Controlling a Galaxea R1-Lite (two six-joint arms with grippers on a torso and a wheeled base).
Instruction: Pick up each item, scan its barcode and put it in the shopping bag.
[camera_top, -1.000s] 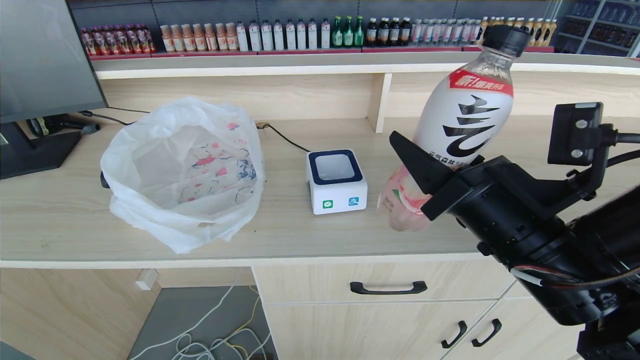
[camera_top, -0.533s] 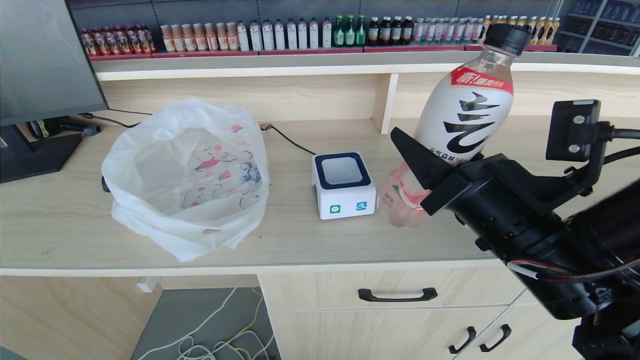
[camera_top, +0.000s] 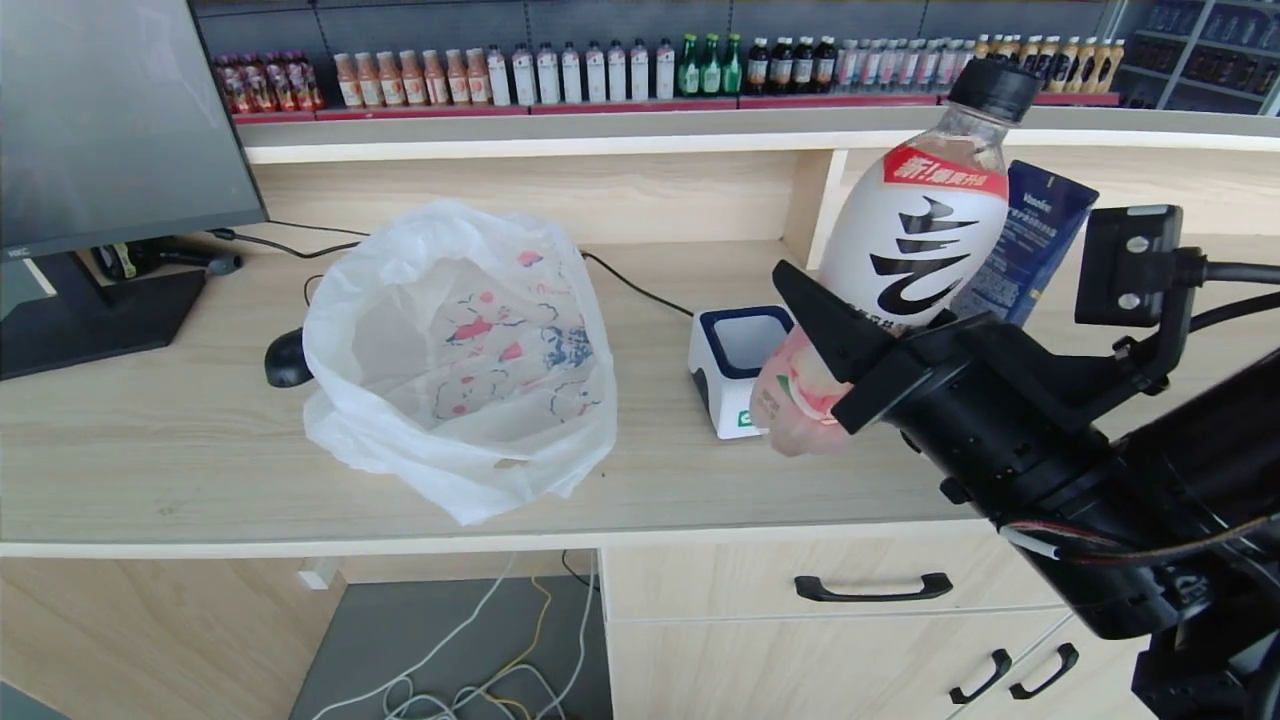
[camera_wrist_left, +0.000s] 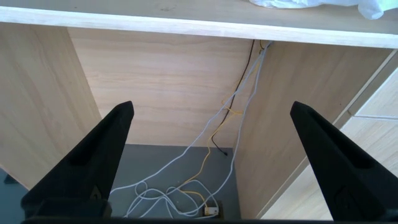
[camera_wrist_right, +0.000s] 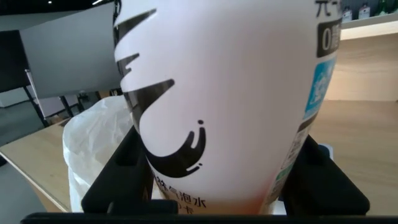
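The right gripper, a black two-finger unit, is clamped on the lower half of the white plastic drink bottle with a black cap and a red neck band, one finger on each side of the label. The bottle is carried clear of the pale wooden worktop, cap up and leaning slightly towards the back edge. Over the last second the head camera has swung, so the whole counter has slid across the picture. Allowing for that, the bottle has closed on the small white box scanner with a dark blue rim: a second ago its pink base hung apart from the scanner on the right-hand side, whereas now it overlaps the scanner's right front corner as seen from above. This indicates that the item is being brought in for the scan, with bagging not yet begun. A dark blue pouch has also come into sight behind the bottle, towards the back right of the worktop. The thin white plastic shopping bag with red and blue print stands open near the front edge, left of the scanner. The right arm reaches in low from the right, wrist angled upward. The left gripper hangs below the front edge, fingers spread wide, holding nothing.
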